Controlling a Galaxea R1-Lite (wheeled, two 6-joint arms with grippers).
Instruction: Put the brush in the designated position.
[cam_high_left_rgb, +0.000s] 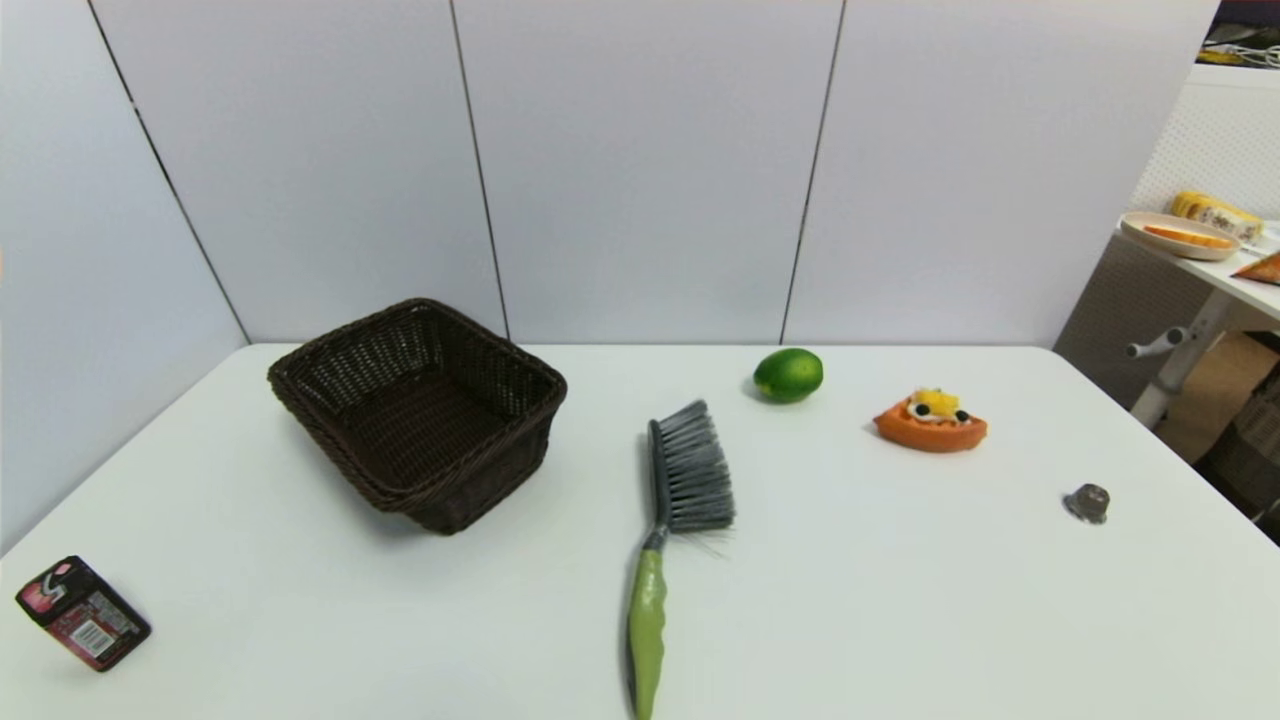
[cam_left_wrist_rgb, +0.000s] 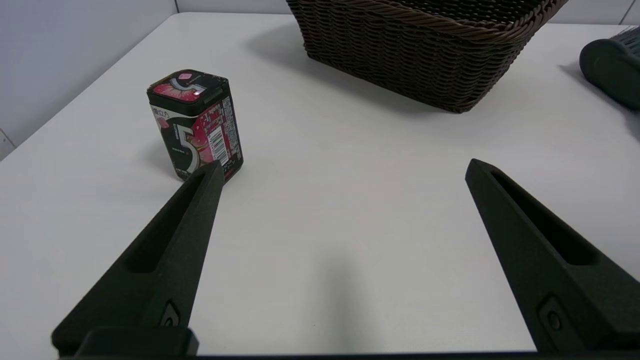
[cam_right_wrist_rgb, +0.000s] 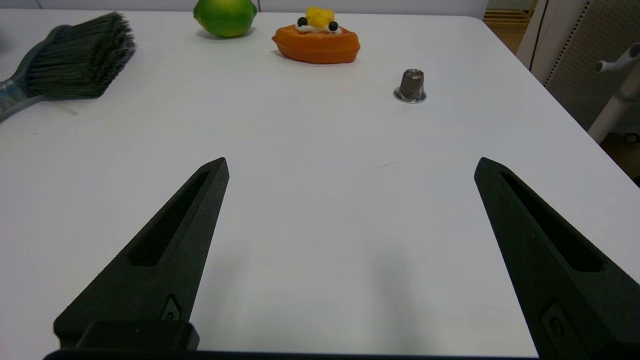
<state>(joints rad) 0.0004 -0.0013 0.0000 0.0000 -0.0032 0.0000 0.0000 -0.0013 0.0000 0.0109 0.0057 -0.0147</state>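
The brush (cam_high_left_rgb: 668, 525) is laid flat near the middle of the table (cam_high_left_rgb: 900, 620), untouched by either arm. Its lime-green handle is pointed toward six o'clock, at the robot's edge, while the grey bristles are fanned toward three o'clock at the far end. The handle is thus offered to the robot, presumably so that it can be taken without the bristles being crushed.

A dark wicker basket (cam_high_left_rgb: 420, 410) is set at about ten o'clock from the brush, close by but apart from it, and nothing is seen inside. As the only container in view, it is judged to be the designated position.

The left tool (cam_left_wrist_rgb: 345, 167) is held low over the table with its fingers spread wide apart and nothing between them; a small red-and-black box (cam_left_wrist_rgb: 196, 125) stands upright just beyond one fingertip. The right tool (cam_right_wrist_rgb: 350, 167) is likewise held apart and unloaded over bare table, with the brush head at about ten o'clock ahead of it.

A lime (cam_high_left_rgb: 788, 374), an orange toy pastry (cam_high_left_rgb: 930, 422) and a small dark capsule (cam_high_left_rgb: 1088, 502) are scattered toward two and three o'clock, well clear of any path from brush to basket. No step is judged to have been begun.
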